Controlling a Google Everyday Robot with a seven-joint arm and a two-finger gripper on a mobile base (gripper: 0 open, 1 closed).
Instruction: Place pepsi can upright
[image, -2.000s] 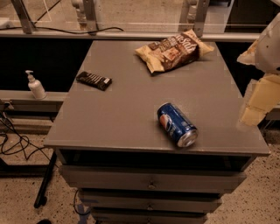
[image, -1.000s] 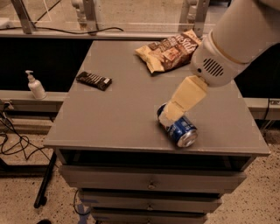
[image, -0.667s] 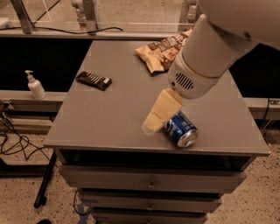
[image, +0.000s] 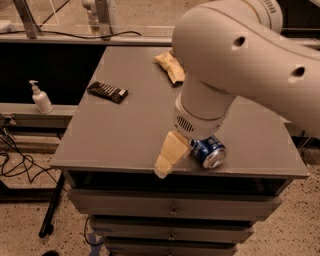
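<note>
The pepsi can (image: 210, 152) is blue with a silver end and lies on its side near the front edge of the grey table (image: 125, 130). The big white arm (image: 240, 65) reaches down over it and hides its far half. My gripper (image: 170, 154) is the tan piece at the end of the arm. It hangs just left of the can at the table's front edge, close to the can or touching it.
A brown snack bag (image: 170, 66) lies at the back of the table, partly hidden by the arm. A black flat object (image: 107, 92) lies at the left. A soap dispenser (image: 40, 97) stands on a low shelf to the left. Drawers are under the table and cables lie on the floor.
The arm has swung in from the right across the table. The gripper has moved left and down, from beside the table to just left of the can. The can has stayed put.
</note>
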